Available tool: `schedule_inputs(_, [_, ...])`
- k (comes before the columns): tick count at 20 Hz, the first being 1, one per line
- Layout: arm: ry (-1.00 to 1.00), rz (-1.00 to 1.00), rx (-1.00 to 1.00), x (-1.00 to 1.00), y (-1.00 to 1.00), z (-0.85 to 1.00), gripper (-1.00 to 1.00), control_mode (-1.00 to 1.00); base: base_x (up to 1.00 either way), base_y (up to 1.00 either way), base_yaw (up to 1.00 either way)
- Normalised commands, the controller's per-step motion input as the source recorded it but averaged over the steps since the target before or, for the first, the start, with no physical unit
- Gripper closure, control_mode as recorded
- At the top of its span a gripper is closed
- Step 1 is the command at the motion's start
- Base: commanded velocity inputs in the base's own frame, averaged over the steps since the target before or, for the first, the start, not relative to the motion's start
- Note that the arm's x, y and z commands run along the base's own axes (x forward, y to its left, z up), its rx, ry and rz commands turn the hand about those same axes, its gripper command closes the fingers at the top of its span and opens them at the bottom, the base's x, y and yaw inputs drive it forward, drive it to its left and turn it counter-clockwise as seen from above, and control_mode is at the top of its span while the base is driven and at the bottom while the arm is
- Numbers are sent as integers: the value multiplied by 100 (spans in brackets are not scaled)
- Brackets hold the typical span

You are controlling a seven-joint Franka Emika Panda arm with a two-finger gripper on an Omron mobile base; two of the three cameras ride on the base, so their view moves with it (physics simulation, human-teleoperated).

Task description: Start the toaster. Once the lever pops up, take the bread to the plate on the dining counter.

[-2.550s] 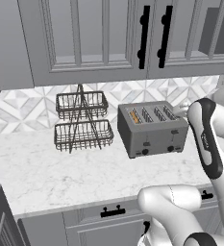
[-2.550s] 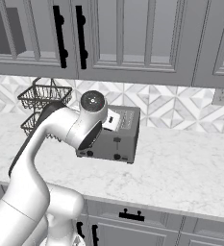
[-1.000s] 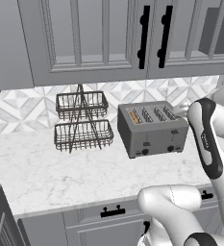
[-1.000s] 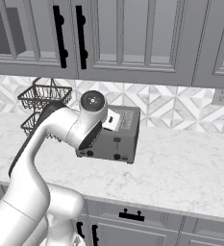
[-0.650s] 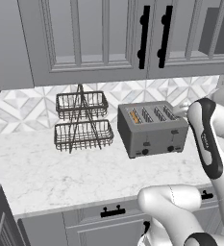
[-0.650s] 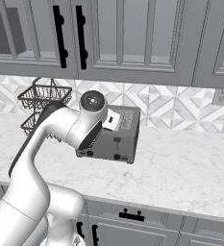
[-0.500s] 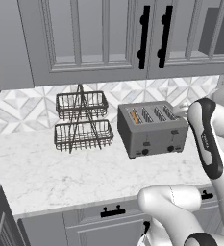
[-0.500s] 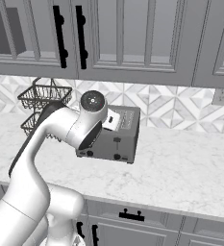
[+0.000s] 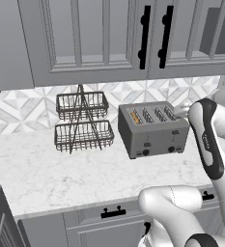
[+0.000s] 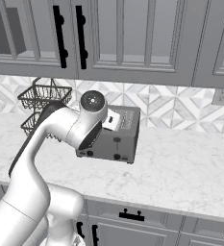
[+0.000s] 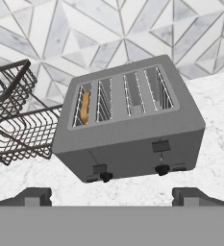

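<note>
Nothing had moved since the earlier frames: arm, toaster and wire basket rack sat exactly as before. The toaster stood on the marble table against the tiled backsplash, just right of the rack, with the bread sunk in its leftmost slot and only a golden edge showing. In the hand view the two fingers were spread wide and empty, aimed at the toaster's front face from a little way off and touching nothing.

By my judgement the toaster was already started, and the arm was waiting for the lever to pop up. The next move would call for the left lever, the one under the loaded slot, to pop up first.

From the right base view the arm's own elbow covered much of the toaster's front. The levers were small and dark and hard to separate from the knobs beneath them.
</note>
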Motion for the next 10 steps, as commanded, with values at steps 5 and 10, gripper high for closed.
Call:
schedule_inputs(5, [0, 0, 0, 0, 0, 0, -100, -100, 0, 0, 0])
schedule_inputs(10, [0, 0, 0, 0, 0, 0, -100, -100, 0, 0, 0])
